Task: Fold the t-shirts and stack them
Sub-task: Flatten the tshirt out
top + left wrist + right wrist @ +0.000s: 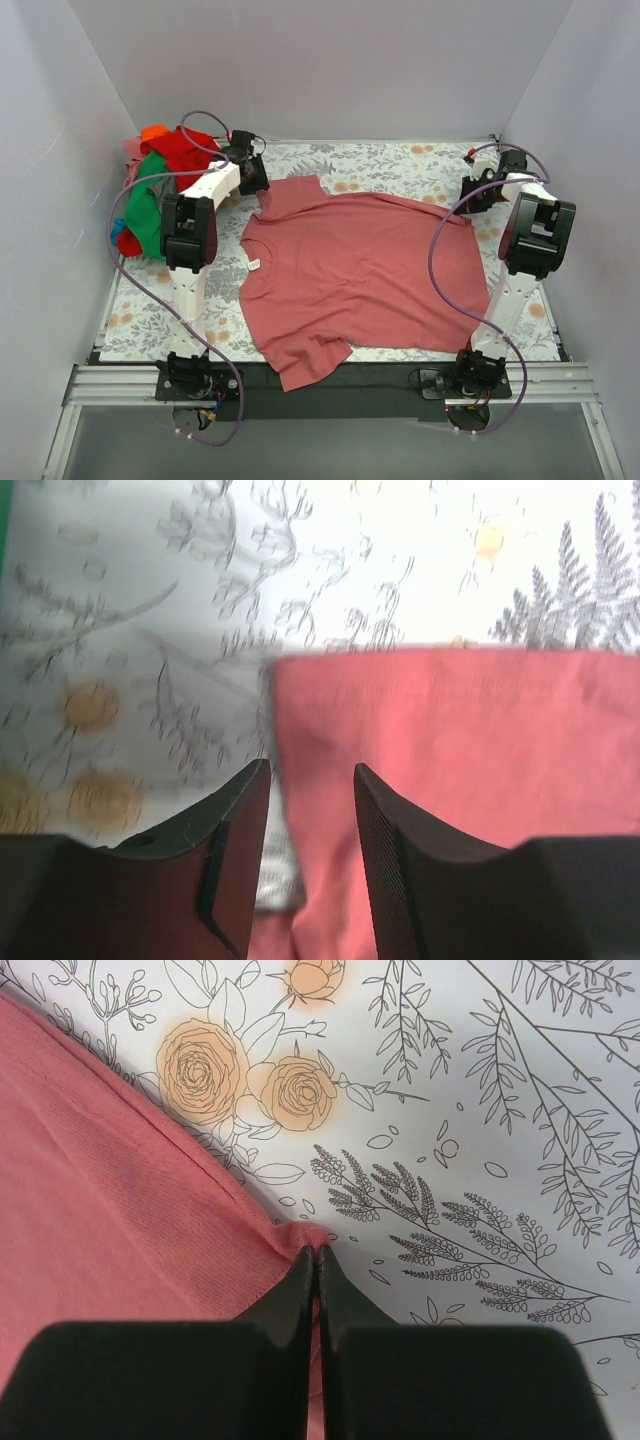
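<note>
A salmon-pink t-shirt (360,270) lies spread flat on the floral table cover (400,160), neck to the left and hem to the right. My left gripper (258,180) hovers at the far sleeve. In the left wrist view its jaws (312,770) stand apart, with the sleeve's edge (450,720) lying loose between them. My right gripper (470,195) is at the far hem corner. In the right wrist view it (315,1252) is shut on a pinched fold of the pink cloth (100,1180). A heap of red, green and orange t-shirts (160,190) sits at the far left.
White walls close in the table on the left, back and right. The near sleeve (310,365) hangs over the table's dark front rail (380,375). Purple cables loop from both arms.
</note>
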`<state>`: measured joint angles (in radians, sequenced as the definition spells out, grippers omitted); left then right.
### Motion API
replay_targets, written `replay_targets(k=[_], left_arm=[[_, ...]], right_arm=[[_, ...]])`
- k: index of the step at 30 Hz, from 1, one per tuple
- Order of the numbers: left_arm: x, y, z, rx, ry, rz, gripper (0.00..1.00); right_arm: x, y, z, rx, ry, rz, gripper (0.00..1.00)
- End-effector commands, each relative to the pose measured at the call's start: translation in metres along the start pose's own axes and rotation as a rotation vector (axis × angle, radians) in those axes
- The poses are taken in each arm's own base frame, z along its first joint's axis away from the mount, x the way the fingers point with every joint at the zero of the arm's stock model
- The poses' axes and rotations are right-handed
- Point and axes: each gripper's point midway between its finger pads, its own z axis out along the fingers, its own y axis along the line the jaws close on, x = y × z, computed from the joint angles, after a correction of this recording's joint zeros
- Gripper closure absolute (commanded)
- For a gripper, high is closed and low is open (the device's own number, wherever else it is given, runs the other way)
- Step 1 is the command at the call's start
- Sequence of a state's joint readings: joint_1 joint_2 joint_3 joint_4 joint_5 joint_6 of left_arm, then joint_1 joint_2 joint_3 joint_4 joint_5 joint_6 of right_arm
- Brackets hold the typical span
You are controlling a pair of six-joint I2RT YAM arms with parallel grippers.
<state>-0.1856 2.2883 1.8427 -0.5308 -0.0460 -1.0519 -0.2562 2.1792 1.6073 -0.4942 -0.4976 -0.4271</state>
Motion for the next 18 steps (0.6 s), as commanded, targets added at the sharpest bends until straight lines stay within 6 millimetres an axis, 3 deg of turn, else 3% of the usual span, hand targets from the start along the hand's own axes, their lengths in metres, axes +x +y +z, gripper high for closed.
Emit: replay_targets(k=[1,3,8,18], left_arm=[[-0.015,-0.004,0.007,-0.017,-0.022,-0.002,0.62],[-0.028,-0.007,0.011,-0.021,-0.046,-0.003,0.62],[-0.022,0.005,0.027,-0.077,-0.032,-0.011,0.62],[-0.022,0.018,0.034,-0.117,-0.049,0.037,0.62]], right_arm=[[0.031,0.001,0.006,-0.014,0.087,0.035,0.99],[0.033,0.001,0.007,-0.017,0.090,0.037,0.99],[0.033,0.001,0.007,-0.016,0.091,0.034,0.99],[0.035,0.002,0.009,-0.022,0.094,0.043,0.99]])
